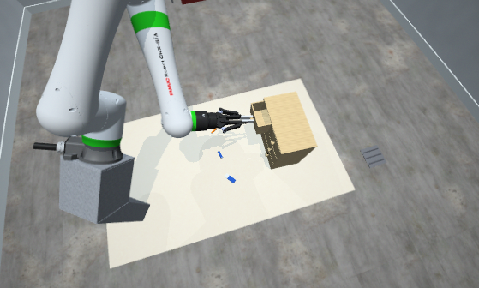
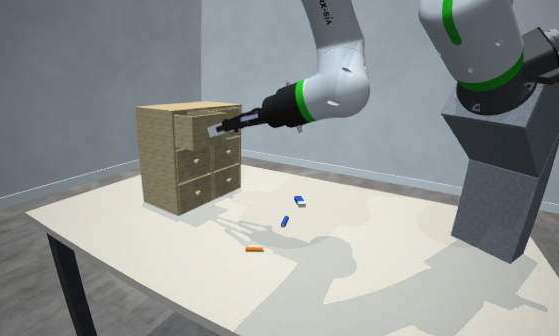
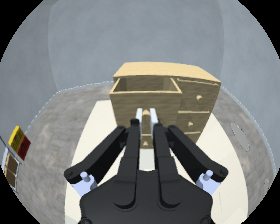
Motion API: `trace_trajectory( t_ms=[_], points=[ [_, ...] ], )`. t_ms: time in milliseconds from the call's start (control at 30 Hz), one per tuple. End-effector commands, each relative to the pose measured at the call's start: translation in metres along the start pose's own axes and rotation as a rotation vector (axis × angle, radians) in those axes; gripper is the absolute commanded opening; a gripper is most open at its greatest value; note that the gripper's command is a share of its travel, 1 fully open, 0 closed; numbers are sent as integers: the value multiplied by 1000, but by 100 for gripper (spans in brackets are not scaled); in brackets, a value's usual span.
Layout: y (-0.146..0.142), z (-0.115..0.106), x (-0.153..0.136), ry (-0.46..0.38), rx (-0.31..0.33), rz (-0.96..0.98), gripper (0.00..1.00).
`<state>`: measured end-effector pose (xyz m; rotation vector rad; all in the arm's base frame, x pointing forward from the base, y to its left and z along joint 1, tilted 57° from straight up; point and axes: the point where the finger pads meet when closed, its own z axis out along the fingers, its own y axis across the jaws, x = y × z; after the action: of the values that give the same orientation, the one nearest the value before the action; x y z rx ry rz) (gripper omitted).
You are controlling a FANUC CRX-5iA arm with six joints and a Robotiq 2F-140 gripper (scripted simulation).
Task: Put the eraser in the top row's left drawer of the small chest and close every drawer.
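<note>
Top-left drawer [image 2: 195, 131] drawn out, knob pinched in nearly closed gripper [image 2: 222, 127].
Below and behind: eraser [image 2: 299, 201], likely light, firm, grippy; best pinched across short sides.

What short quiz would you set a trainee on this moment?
1. True or false: the eraser lies on the table.
2. Which drawer of the chest stands pulled out? A top left, B top right, C bottom left.
3. Fill in: the gripper is shut on the open drawer by its ____.
Key: 1 true; 2 A; 3 knob.
</note>
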<state>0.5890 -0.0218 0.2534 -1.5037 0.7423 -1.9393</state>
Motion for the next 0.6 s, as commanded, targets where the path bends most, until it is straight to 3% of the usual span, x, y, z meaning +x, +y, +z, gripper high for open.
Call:
trace_trajectory(
  t_ms=[0, 333, 567],
  points=[
    [0, 0, 0, 0, 0, 0, 8],
    [0, 0, 0, 0, 0, 0, 20],
    [0, 0, 0, 0, 0, 0, 20]
  ],
)
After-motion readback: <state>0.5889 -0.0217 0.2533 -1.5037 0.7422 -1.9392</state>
